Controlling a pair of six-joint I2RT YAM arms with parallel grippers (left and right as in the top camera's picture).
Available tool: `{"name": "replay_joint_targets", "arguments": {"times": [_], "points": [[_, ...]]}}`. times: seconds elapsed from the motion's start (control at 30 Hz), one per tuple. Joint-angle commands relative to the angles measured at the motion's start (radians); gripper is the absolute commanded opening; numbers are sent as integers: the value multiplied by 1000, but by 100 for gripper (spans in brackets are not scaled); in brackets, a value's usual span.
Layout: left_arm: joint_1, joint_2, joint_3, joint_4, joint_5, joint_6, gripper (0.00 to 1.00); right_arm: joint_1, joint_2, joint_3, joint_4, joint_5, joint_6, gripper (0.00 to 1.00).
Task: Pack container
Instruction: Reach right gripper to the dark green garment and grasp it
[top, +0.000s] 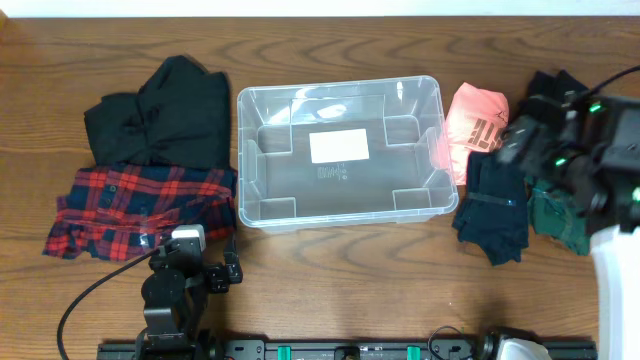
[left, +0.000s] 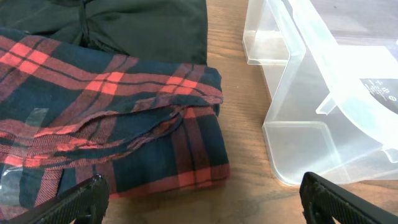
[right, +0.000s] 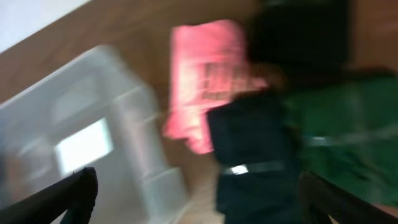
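**A:** What lies at the left of the brown wooden worktop (top: 330, 290)?

**B:** Two garments. One folded black cloth garment (top: 165, 110) is on the far side. One red-and-navy plaid flannel shirt (top: 130, 205) lies nearer, lapping over the black one's near edge.

**A:** And the left fingers (left: 74, 205)?

**B:** Two, spread wide and released, holding nothing. They hang low over the plaid shirt's near right corner.

**A:** Where is the container?

**B:** One large clear plastic rectangular container (top: 340, 215) stands upright in the middle of the worktop, between the two groups of clothes. The plaid shirt is just beside its left wall. It has four moulded corner steps, and one white label (top: 338, 146) shows on its base.

**A:** To its right?

**B:** I count four garments. One folded pink cloth garment with dark print (top: 478, 120) is just beside the container's right wall. One dark navy folded garment (top: 495, 210) lies nearer. One dark green garment (top: 555, 220) is at the right. One more black garment (top: 550, 85) is on the far side. The right arm hides part of that pile.

**A:** The right fingers (right: 62, 196)?

**B:** Two, wide apart and released, above the navy garment. That wrist view is blurred.
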Motion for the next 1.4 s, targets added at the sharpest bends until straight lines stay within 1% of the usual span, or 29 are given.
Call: {"name": "replay_joint_targets", "arguments": {"times": [0.0,0.1,0.23,0.37,0.43,0.57,0.73,0.83,0.97,1.07,1.17,1.23,1.27,1.3,1.37], "points": [[-3,-7,-11,1,7,-8,98,-179,110,16,0,-61,4,99],[-3,-7,-11,1,7,-8,98,-325,192,14,0,-183,-29,99],[-3,-7,-11,1,7,-8,98,-478,278,13,27,-192,-29,99],[-3,-7,-11,1,7,-8,98,-583,363,13,97,-184,-35,99],[-3,-7,-11,1,7,-8,98,-624,410,13,123,-191,-89,99],[-3,-7,-11,1,7,-8,98,-644,506,11,126,-241,-214,99],[-3,-7,-11,1,7,-8,98,-640,623,11,119,-256,-303,99],[-3,-7,-11,1,7,-8,98,-637,669,11,124,-327,-361,99],[-3,-7,-11,1,7,-8,98,-626,713,10,122,-335,-372,99],[-3,-7,-11,1,7,-8,98,-613,747,-5,101,-306,-378,98],[-3,-7,-11,1,7,-8,98,-605,774,-25,100,-294,-377,88],[-3,-7,-11,1,7,-8,98,-603,780,-33,100,-309,-378,76],[-3,-7,-11,1,7,-8,98,-603,780,-34,98,-309,-378,66],[-3,-7,-11,1,7,-8,98,-603,778,-34,95,-309,-377,60],[-3,-7,-11,1,7,-8,98,-604,769,-33,88,-311,-377,41]]}}
